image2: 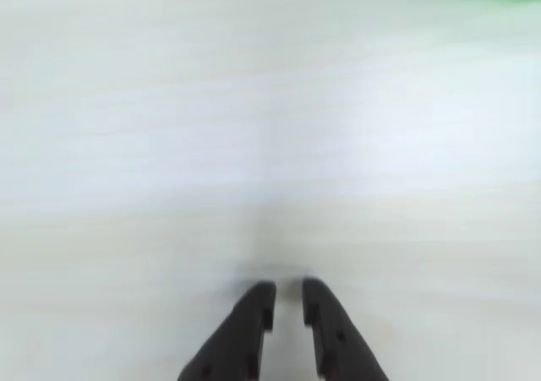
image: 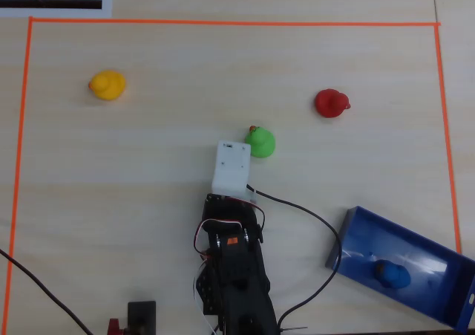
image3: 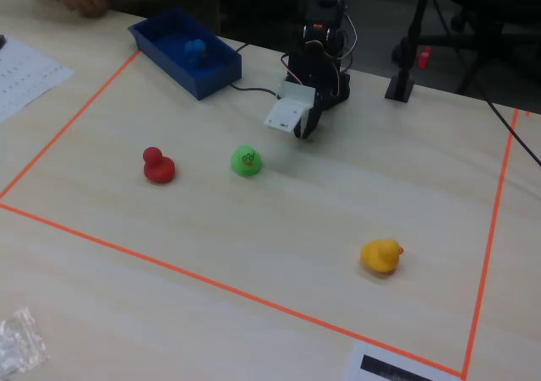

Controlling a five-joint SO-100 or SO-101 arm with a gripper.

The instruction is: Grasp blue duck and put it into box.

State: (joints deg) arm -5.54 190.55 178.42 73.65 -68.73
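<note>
While the small rounded blue toy duck (image: 391, 274) lies inside the shallow rectangular blue plastic box (image: 356, 231) at five o'clock in the overhead view, the black two-finger gripper (image2: 287, 295) hangs over bare pale wooden table (image: 148, 171). Its fingers stand nearly together, holding nothing. The small green toy duck (image: 261, 142) sits just beside the arm's white wrist block (image: 231, 166), at its two o'clock.

Pale wood table (image3: 279, 229) w/ orange tape border (image3: 211, 284), dim bkgd

The blue duck (image: 391, 274), small and rounded, is sitting inside the box (image: 361, 233), near its middle. The box, a shallow blue rectangular tray with low walls, is lying angled at the table's lower-right corner in the overhead view.
</note>
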